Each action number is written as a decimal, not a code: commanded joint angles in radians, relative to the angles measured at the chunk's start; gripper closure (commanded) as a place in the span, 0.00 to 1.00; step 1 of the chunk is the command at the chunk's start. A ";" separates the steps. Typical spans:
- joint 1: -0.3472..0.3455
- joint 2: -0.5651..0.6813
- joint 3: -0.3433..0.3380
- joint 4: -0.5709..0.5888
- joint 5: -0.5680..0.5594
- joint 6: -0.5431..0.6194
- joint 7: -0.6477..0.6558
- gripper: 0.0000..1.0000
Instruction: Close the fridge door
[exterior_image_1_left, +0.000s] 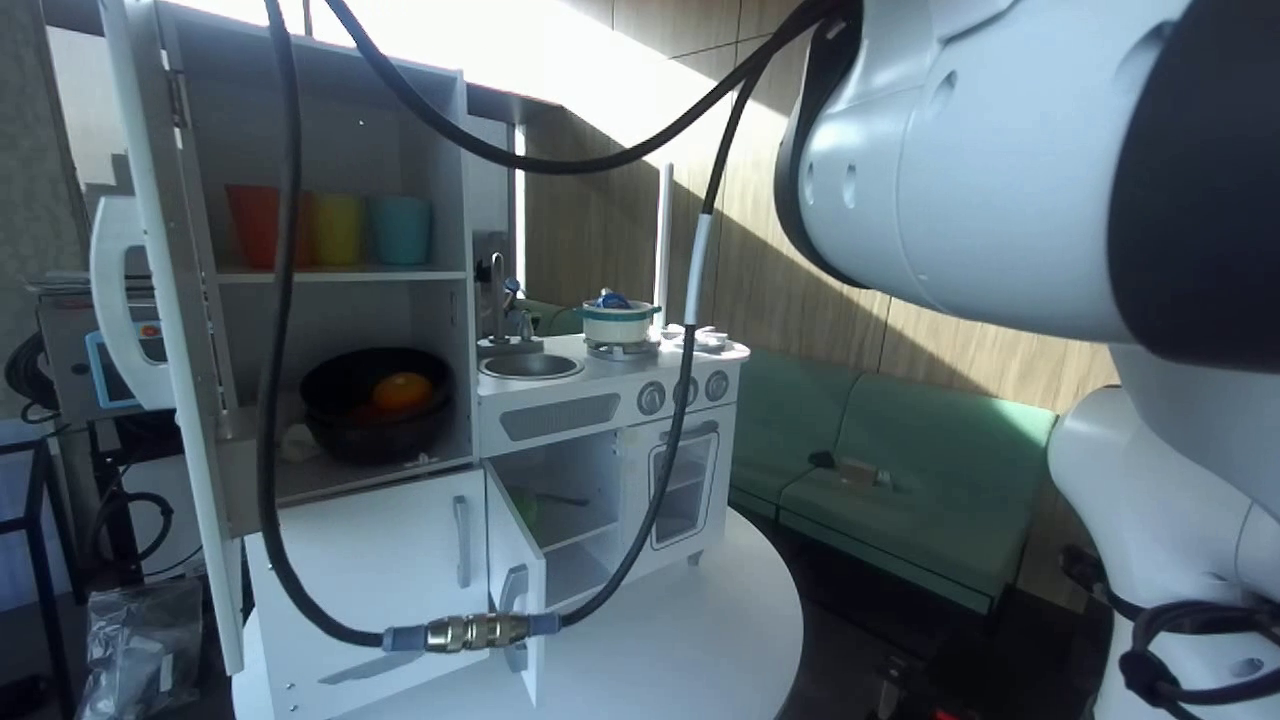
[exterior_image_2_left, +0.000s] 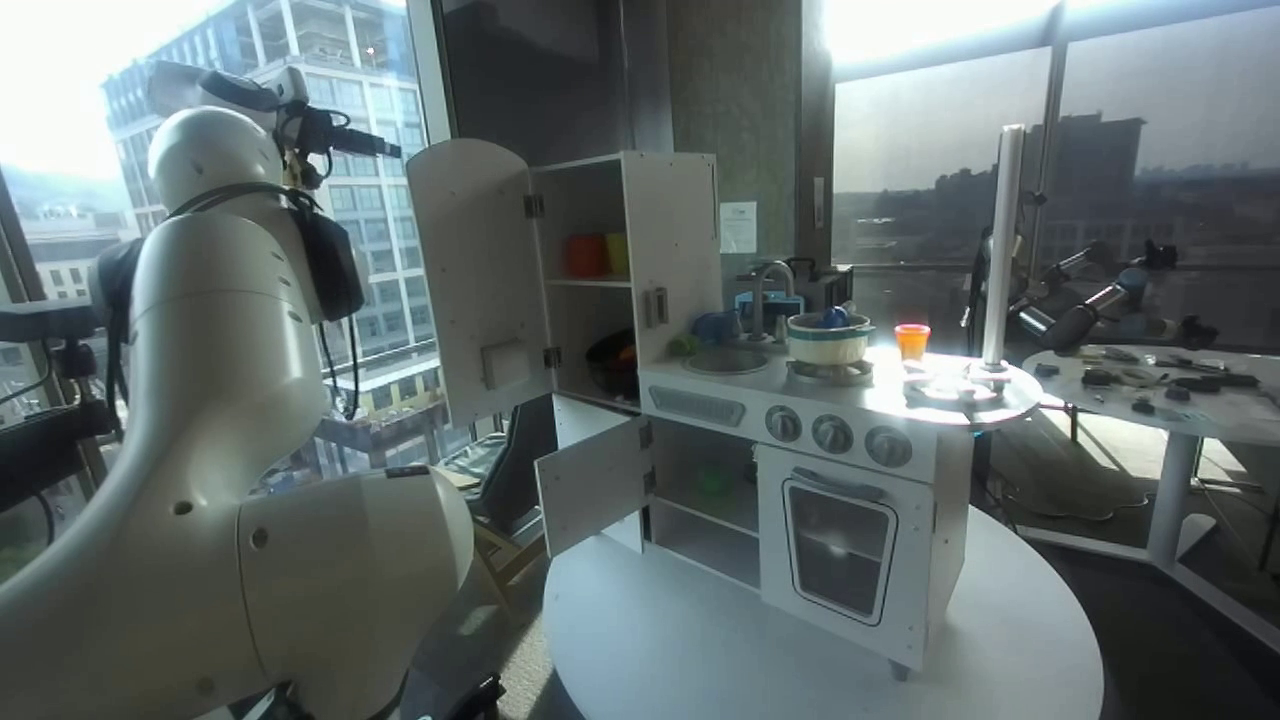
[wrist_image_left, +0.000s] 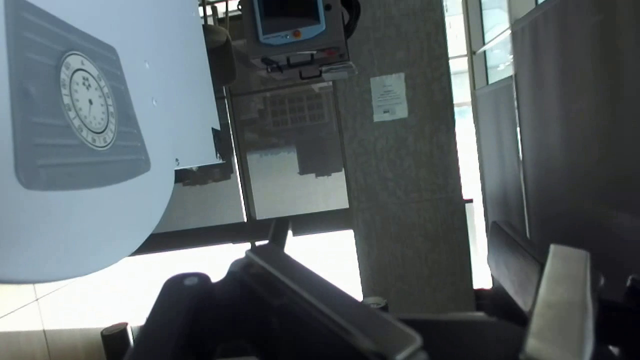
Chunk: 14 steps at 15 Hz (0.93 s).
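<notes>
The white toy fridge (exterior_image_2_left: 668, 240) stands on a round table. Its tall upper door (exterior_image_2_left: 475, 285) is swung wide open, its inner face showing in an exterior view. In an exterior view I see the door's edge (exterior_image_1_left: 180, 420) and its white handle (exterior_image_1_left: 125, 300). In the wrist view, which stands upside down, the door's outer face (wrist_image_left: 90, 230) with a grey dial panel fills the left side. My gripper (exterior_image_2_left: 388, 149) is near the door's top, on its outer side. Its fingers (wrist_image_left: 420, 275) are apart with nothing between them. Any contact with the door is unclear.
Cups (exterior_image_1_left: 338, 228) and a black bowl (exterior_image_1_left: 375, 405) sit inside the fridge. The cabinet door under the sink (exterior_image_2_left: 590, 485) is open. A pot (exterior_image_2_left: 828, 338) stands on the stove. A black cable (exterior_image_1_left: 283, 300) hangs in front of the scene.
</notes>
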<state>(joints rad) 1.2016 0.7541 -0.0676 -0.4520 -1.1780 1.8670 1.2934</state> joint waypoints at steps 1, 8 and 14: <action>-0.021 -0.019 0.047 0.000 0.174 0.008 -0.011 0.00; -0.087 -0.042 -0.059 0.001 0.343 -0.075 -0.024 0.00; -0.096 -0.075 -0.147 0.003 0.313 -0.173 0.010 0.00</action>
<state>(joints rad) 1.0914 0.7110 -0.1826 -0.4491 -0.8536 1.7529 1.2919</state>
